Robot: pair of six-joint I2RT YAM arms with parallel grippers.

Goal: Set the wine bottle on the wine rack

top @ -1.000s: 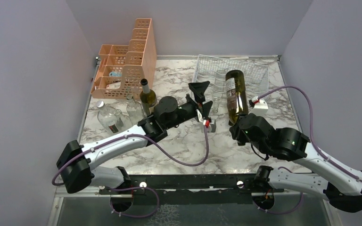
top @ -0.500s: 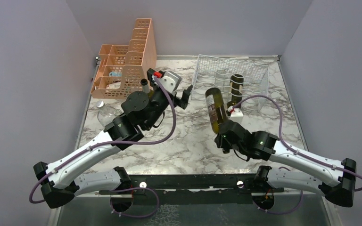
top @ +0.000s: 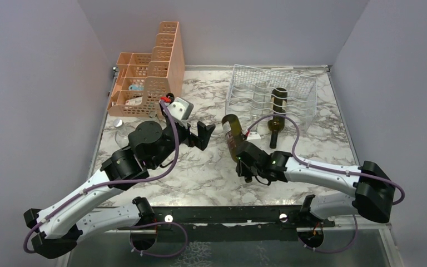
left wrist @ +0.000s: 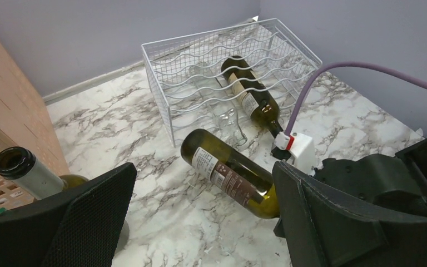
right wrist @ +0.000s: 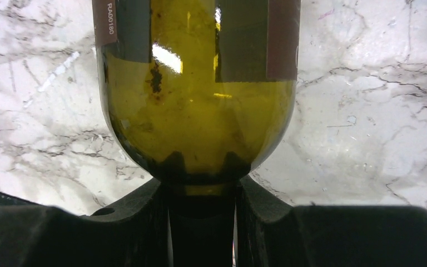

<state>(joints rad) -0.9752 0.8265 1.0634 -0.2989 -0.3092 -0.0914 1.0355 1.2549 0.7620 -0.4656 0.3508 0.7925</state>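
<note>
Wine bottle (top: 233,130) shifted left, farther from wine rack (top: 250,89); left arm retracted. Right jaws clamped on its neck, bottle tilted off rack's front-left corner. Left jaws wide, empty. Step: transport. Next: line up with free cradle beside racked bottle (top: 278,103).

Readable only in upper left of right wrist view: "RA00180", printed sideways on dark label (right wrist: 119,22) of wine bottle (right wrist: 197,122). Elsewhere nothing legible.
</note>
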